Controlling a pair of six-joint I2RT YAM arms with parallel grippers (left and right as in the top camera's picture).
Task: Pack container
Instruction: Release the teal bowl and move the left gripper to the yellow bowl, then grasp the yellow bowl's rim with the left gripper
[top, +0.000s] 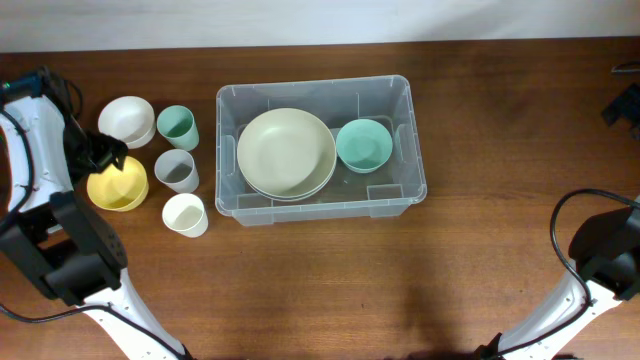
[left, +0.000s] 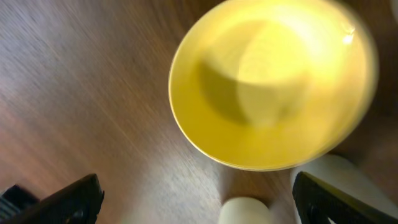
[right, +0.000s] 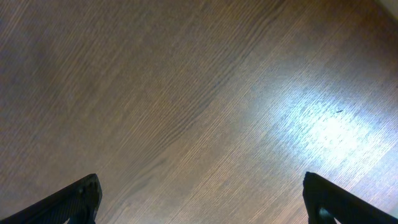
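Observation:
The clear rectangular container (top: 316, 86) stands at the table's middle. It holds stacked cream plates (top: 286, 152) on the left and a teal bowl (top: 363, 145) on the right. A yellow bowl (top: 118, 187) sits on the table far left. My left gripper (top: 100, 152) hovers over its far edge. In the left wrist view the yellow bowl (left: 267, 81) is at the upper right, and the left gripper (left: 199, 202) is open and empty. My right gripper (top: 625, 100) is at the far right edge, open and empty over bare wood (right: 202, 199).
Left of the container stand a white bowl (top: 126, 118), a green cup (top: 177, 126), a grey cup (top: 176, 170) and a white cup (top: 185, 214). Blurred pale cup tops (left: 245, 211) show beside the yellow bowl in the left wrist view.

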